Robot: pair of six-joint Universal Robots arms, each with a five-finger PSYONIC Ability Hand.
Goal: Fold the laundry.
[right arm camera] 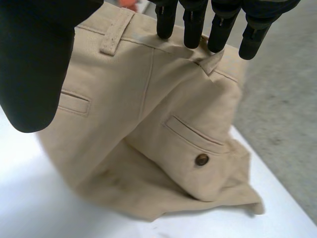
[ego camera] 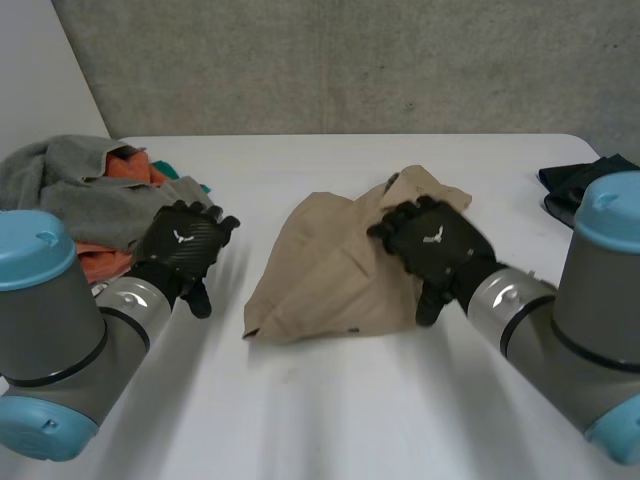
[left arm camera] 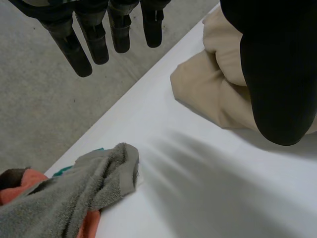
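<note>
Crumpled beige trousers [ego camera: 330, 270] lie in the middle of the white table [ego camera: 330, 400]. My right hand [ego camera: 432, 240] hovers over their right side, fingers straight and spread, holding nothing. In the right wrist view the trousers [right arm camera: 148, 129] lie under the palm, with a buttoned back pocket [right arm camera: 200, 158] and a belt loop; the fingertips [right arm camera: 190, 34] are above the waistband. My left hand [ego camera: 182, 243] is open above bare table, between the trousers and a laundry pile [ego camera: 90, 195]. Its fingers [left arm camera: 94, 42] hang straight in the left wrist view, with the trousers [left arm camera: 213, 89] beside its thumb.
The laundry pile at the left holds a grey towel [left arm camera: 74, 193], orange cloth [ego camera: 130, 165] and a bit of teal. Dark clothes [ego camera: 580, 180] lie at the table's right edge. A grey wall stands behind the table's far edge.
</note>
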